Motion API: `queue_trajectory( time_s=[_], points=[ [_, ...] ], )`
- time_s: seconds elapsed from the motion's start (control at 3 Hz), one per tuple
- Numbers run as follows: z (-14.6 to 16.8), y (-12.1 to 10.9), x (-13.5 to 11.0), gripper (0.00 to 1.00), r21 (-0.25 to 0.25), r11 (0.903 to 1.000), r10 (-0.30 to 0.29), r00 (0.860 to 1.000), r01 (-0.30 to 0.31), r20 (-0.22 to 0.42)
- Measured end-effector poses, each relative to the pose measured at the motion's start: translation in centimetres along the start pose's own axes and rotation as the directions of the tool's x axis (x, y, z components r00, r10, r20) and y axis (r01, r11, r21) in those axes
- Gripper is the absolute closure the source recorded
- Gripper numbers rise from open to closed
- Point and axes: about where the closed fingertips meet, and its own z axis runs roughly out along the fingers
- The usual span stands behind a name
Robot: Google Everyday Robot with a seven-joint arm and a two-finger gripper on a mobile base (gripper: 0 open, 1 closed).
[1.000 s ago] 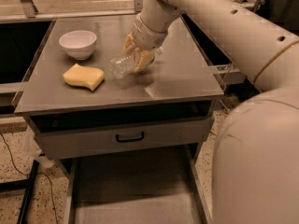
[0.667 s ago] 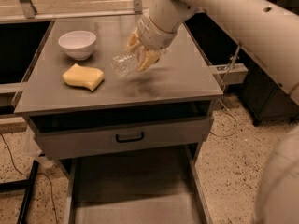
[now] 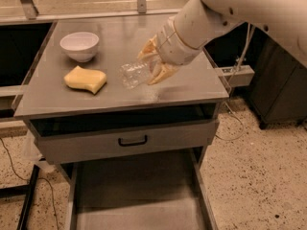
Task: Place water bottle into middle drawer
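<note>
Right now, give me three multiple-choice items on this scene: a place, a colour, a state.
1. The sponge lies: A on the tabletop; B on the floor; C in a drawer.
2. The bowl is: A red; B white; C black.
3. The hand, above the tabletop, is: A open and empty; B shut on the sponge; C shut on the water bottle.
Key: 1A, it rests on the grey top; 2B, white all over; 3C, the water bottle sits in its grip.
</note>
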Motion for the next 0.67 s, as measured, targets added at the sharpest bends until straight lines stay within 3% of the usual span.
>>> queue_trajectory(
  time_s=[0.67],
  points=[
    [-0.4, 6.7, -4.1, 1.00, 0.043, 0.9931, 0.110, 0.994, -0.109, -0.021]
  ],
)
